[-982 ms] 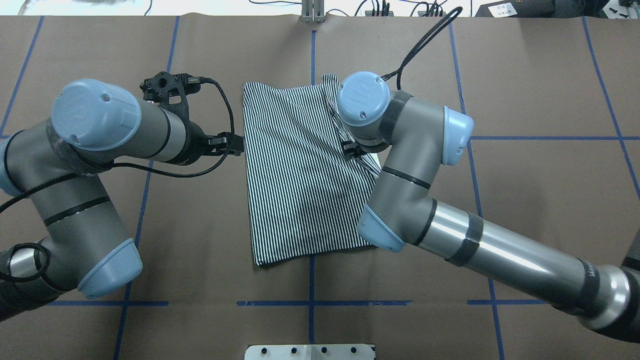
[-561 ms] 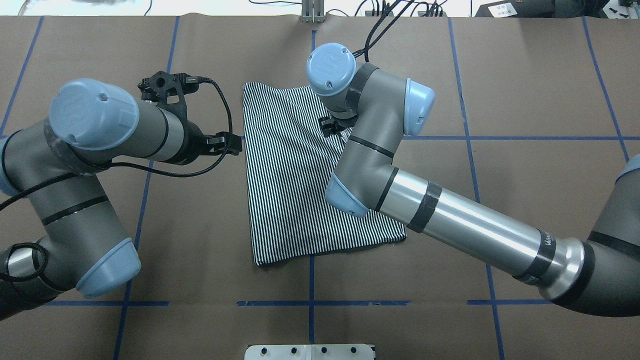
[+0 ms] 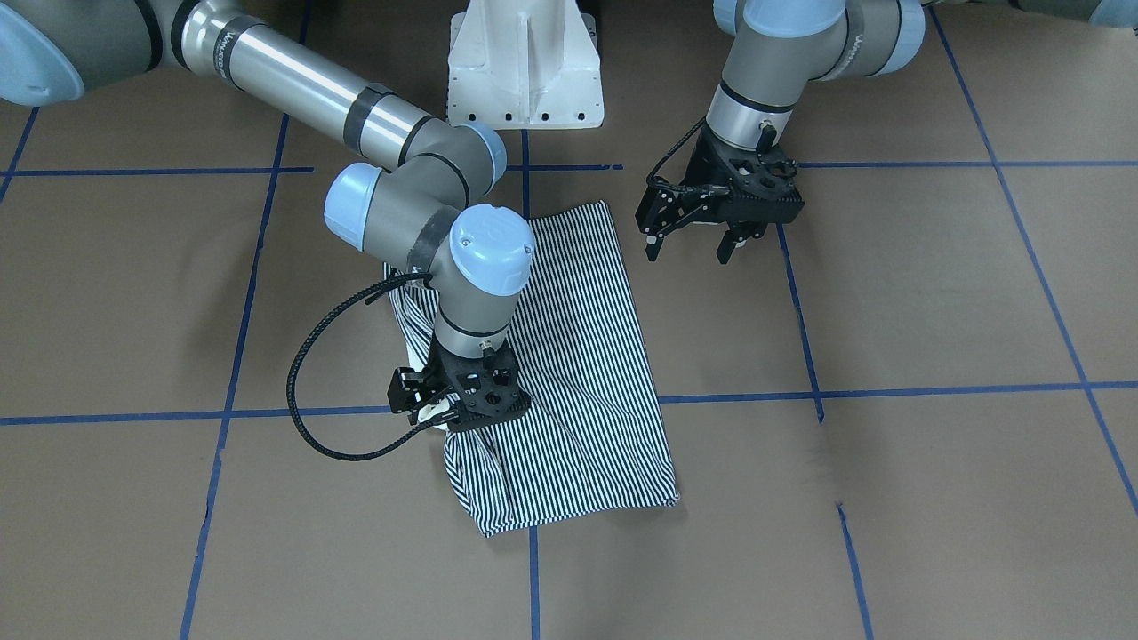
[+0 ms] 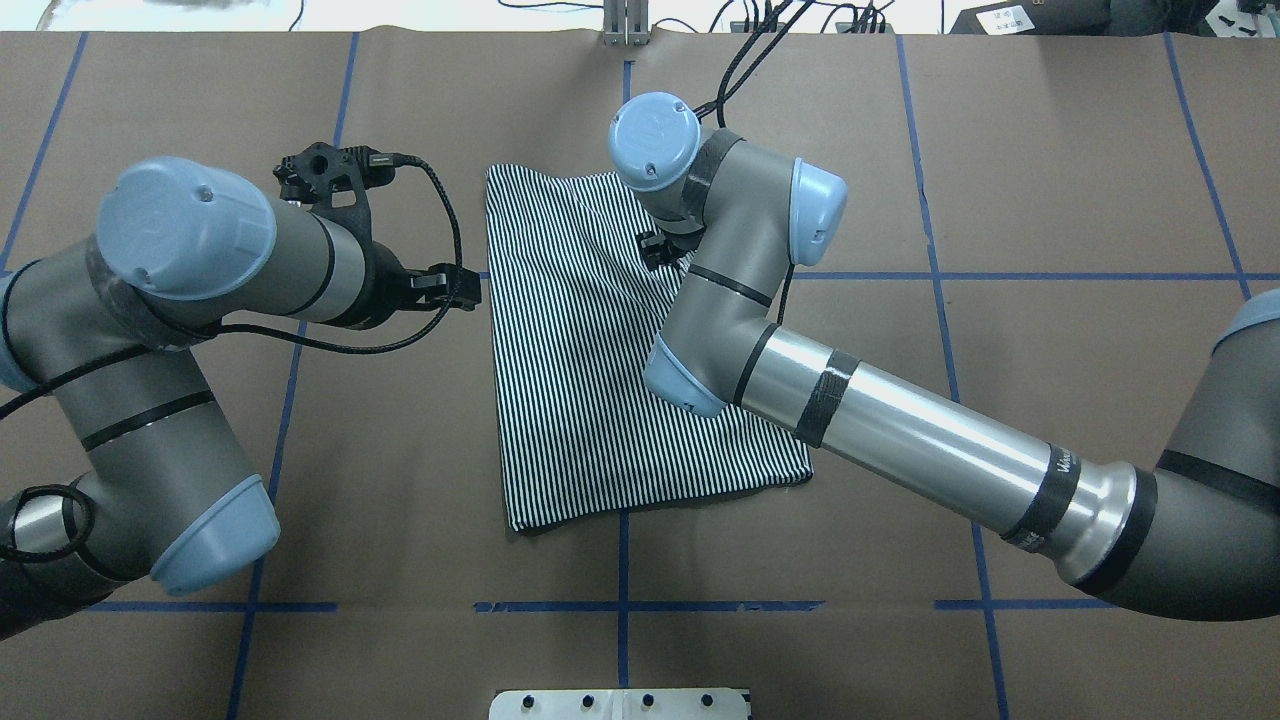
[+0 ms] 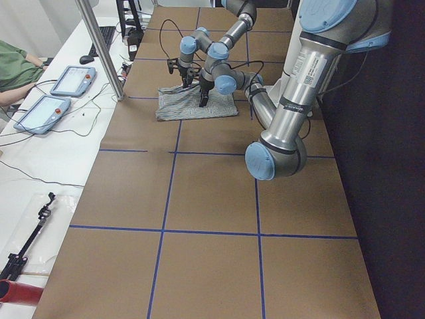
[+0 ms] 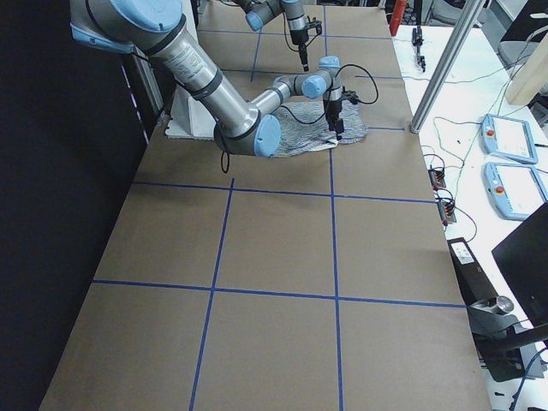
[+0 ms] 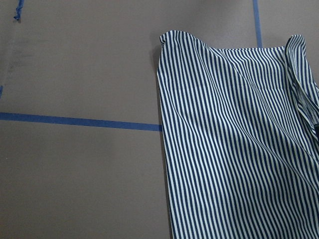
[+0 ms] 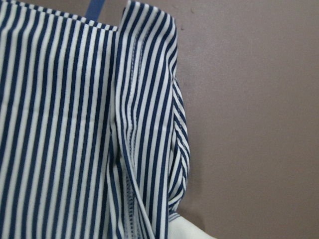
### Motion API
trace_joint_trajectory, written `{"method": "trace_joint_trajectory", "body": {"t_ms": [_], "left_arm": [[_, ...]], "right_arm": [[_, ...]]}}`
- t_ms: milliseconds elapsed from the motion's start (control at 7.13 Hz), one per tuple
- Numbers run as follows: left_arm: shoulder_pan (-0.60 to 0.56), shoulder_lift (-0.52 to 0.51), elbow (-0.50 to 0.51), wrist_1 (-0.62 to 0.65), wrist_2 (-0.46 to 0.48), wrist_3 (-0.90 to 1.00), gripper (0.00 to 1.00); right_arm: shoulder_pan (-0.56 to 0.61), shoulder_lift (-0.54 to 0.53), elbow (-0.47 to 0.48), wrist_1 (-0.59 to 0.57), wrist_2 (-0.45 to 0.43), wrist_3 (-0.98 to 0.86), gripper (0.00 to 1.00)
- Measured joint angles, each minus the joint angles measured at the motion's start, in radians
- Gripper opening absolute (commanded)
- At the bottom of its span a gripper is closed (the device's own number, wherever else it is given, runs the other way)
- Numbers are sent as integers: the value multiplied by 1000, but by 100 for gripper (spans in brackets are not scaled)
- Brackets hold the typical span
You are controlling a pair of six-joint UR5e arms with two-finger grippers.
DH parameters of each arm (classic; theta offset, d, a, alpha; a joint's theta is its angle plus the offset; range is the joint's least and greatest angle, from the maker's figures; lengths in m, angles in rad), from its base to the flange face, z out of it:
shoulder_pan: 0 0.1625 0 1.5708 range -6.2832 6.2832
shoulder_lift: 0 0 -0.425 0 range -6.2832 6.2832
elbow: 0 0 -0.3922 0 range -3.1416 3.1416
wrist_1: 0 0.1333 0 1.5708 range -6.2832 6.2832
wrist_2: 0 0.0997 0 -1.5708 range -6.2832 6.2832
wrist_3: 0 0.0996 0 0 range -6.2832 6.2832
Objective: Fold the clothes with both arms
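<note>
Exterior front-facing view is showing us the striped polo shirt (image 3: 587,356) lying partly folded in the middle of the brown-papered table (image 3: 889,311), between the two arms. The right gripper (image 3: 440,418) is sitting down on the shirt's end nearest the camera, where one side flap is doubled over the body. As far as we are able to judge, its jaws are open over that flap, which is bunching up beneath them. The left gripper (image 3: 689,249) is hovering just beside the opposite long edge, clear of the cloth, with its jaws spread wide. We are worrying about that bunched ridge: if the flap is left without being drawn flat, we are expecting a crooked crease. With nothing pinning the other edge, any sideways pull may also be dragging the whole shirt across the paper. We are counting one shirt, two arms, the right arm (image 3: 311,84) and the left arm (image 3: 756,89), and two grippers.
</note>
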Motion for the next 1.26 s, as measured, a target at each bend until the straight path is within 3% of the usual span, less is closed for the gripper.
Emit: {"method": "trace_joint_trajectory", "body": {"t_ms": [1262], "left_arm": [[1, 3, 0, -2, 0, -2, 100]], "right_arm": [[-15, 0, -16, 0, 3, -26, 100]]}}
